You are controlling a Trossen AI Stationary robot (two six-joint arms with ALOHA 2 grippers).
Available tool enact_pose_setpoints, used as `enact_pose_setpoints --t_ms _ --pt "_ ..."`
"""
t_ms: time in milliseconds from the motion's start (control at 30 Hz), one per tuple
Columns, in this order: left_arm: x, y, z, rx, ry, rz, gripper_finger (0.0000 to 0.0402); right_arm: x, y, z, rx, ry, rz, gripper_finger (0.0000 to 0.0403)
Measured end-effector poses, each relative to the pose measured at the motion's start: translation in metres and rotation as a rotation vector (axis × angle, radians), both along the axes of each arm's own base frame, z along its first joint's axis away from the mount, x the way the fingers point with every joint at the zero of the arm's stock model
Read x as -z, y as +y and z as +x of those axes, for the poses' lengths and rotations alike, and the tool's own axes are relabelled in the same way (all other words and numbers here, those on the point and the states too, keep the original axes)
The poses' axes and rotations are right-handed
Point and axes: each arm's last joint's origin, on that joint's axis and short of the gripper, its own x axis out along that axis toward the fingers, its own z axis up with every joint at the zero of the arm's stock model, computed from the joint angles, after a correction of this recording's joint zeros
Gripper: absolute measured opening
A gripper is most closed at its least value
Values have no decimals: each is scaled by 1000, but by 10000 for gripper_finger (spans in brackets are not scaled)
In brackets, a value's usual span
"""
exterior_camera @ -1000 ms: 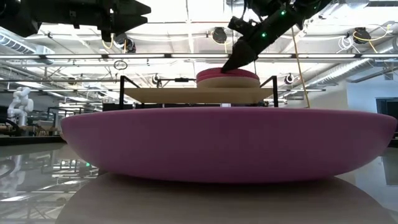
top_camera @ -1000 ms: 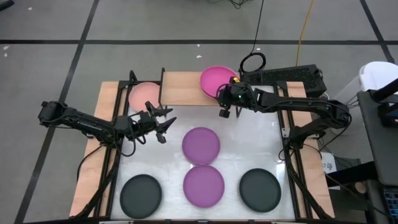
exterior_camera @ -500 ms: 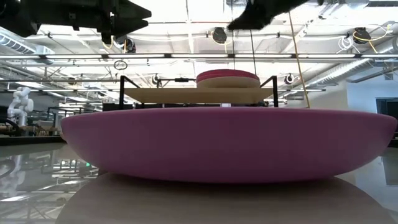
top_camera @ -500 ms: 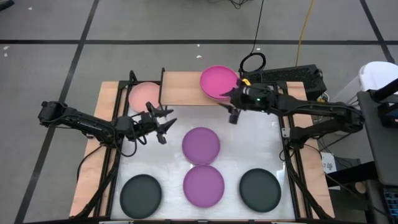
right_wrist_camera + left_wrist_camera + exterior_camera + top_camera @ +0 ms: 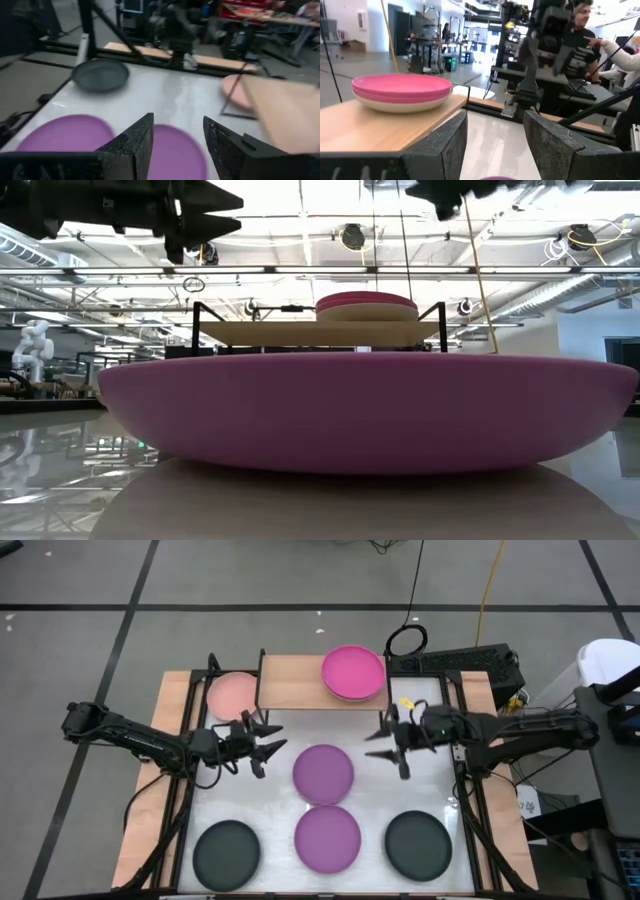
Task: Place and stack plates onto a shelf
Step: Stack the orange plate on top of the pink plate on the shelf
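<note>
Plates (image 5: 323, 773) wait mid-counter; my right gripper (image 5: 392, 746), empty and wide, should descend squarely over the purple rim.

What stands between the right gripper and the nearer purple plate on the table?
Nothing visible. The right gripper hangs open above bare table, and the purple plate lies uncovered beside it. The left gripper is on the plate's other side.

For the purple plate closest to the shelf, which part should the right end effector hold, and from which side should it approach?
Grip the rim of the purple plate on its right edge, coming from the right end effector side. The plate lies flat and shallow, so probably only its raised rim offers a hold.
</note>
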Motion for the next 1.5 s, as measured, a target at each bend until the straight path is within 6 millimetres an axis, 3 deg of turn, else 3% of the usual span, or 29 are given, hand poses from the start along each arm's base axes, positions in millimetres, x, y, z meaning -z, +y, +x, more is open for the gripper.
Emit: enact_pose_setpoints --t_ms 167,367,500,667,900,1167,1500 --pt "3 -1 1 10 0 -58 200 36 14 -7 -48 -39 64 155" --pt "6 -4 5 28 27 -49 200 62 22 -17 -92 -119 82 155" --pt "-3 -4 12 -50 96 -12 200 63 23 -21 -98 -155 85 155" --pt "-30 -2 20 -159 369 22 200 61 23 -24 -99 -165 97 155" --pt "-57 1 7 -264 676 -30 200 61 23 -26 -98 -153 104 155" --pt "-28 17 -27 -523 965 -198 200 61 23 -26 -99 -152 106 155" --pt "21 34 -48 -709 1109 -272 200 61 23 -26 -99 -153 100 155"
